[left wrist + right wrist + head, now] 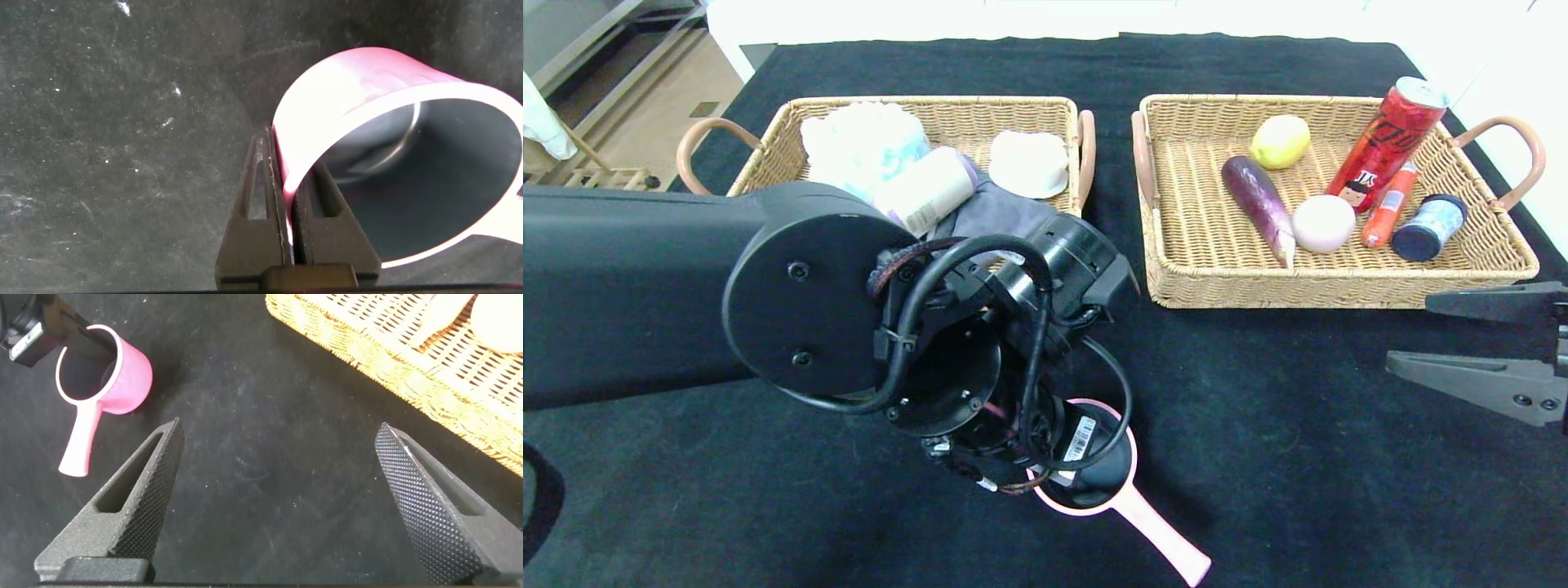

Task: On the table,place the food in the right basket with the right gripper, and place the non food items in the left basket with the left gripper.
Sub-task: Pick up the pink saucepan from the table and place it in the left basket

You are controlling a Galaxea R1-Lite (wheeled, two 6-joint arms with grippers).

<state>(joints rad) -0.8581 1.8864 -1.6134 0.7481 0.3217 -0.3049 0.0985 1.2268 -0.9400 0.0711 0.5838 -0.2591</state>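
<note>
Pink saucepan [384, 106] rim pinched between left gripper [292, 214] fingers, right gripper [278, 502] fingers wide

A robot test setup indoors: black-clothed table [1258, 408], white wall behind, tan floor beside a wooden rack [588, 175].

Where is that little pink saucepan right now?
In the head view the pink saucepan sits on the black table in front of the left basket, its rim pinched by the left gripper, jaws shut on the wall.
</note>
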